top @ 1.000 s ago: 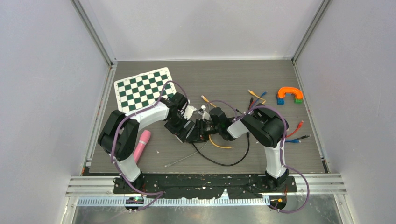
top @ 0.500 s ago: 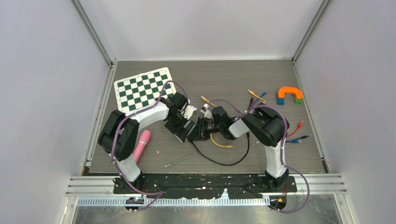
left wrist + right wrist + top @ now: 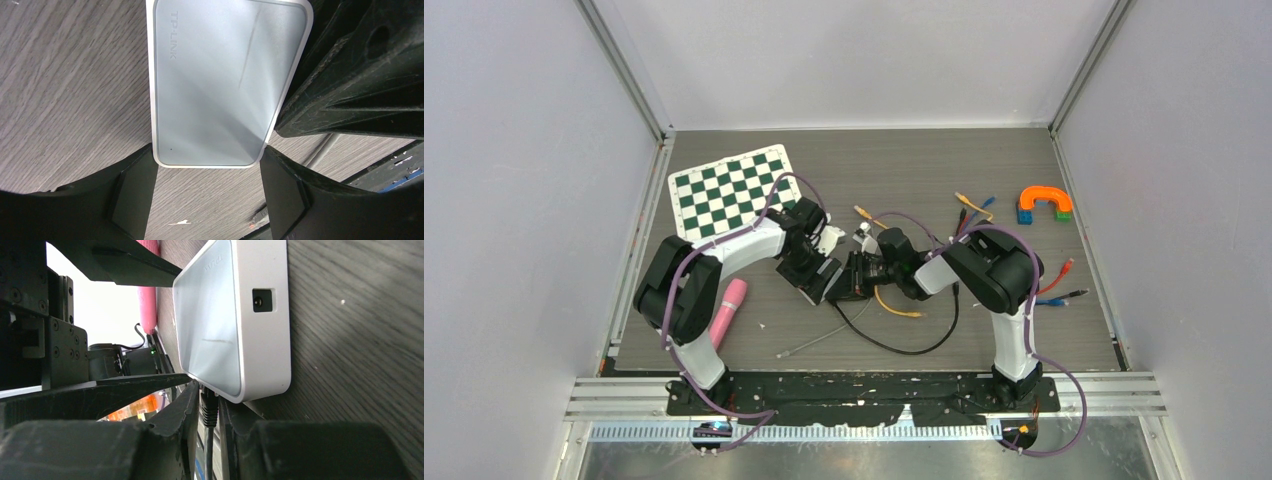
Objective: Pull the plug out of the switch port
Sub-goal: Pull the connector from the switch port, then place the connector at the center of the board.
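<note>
The switch [image 3: 225,75] is a flat white box lying on the dark wood table. My left gripper [image 3: 207,156] is shut on its near end, one finger against each corner. In the right wrist view the switch [image 3: 215,325] fills the upper middle. A black plug [image 3: 209,409] sits in the port on its edge. My right gripper [image 3: 209,396] has its jaws pressed to both sides of that plug. From above, the left gripper [image 3: 822,280] and right gripper [image 3: 861,272] meet nose to nose and hide the switch. The plug's black cable [image 3: 904,350] loops toward the front.
A green-and-white chessboard [image 3: 732,190] lies at the back left and a pink cylinder [image 3: 728,310] by the left arm. An orange arch block [image 3: 1044,203] and loose coloured cables [image 3: 1054,285] lie at the right. A yellow cable [image 3: 894,308] runs under the right gripper.
The right gripper's jaws have narrowed onto the black plug, and it has edged slightly toward the back of the table. The left gripper has stayed put on the switch.
</note>
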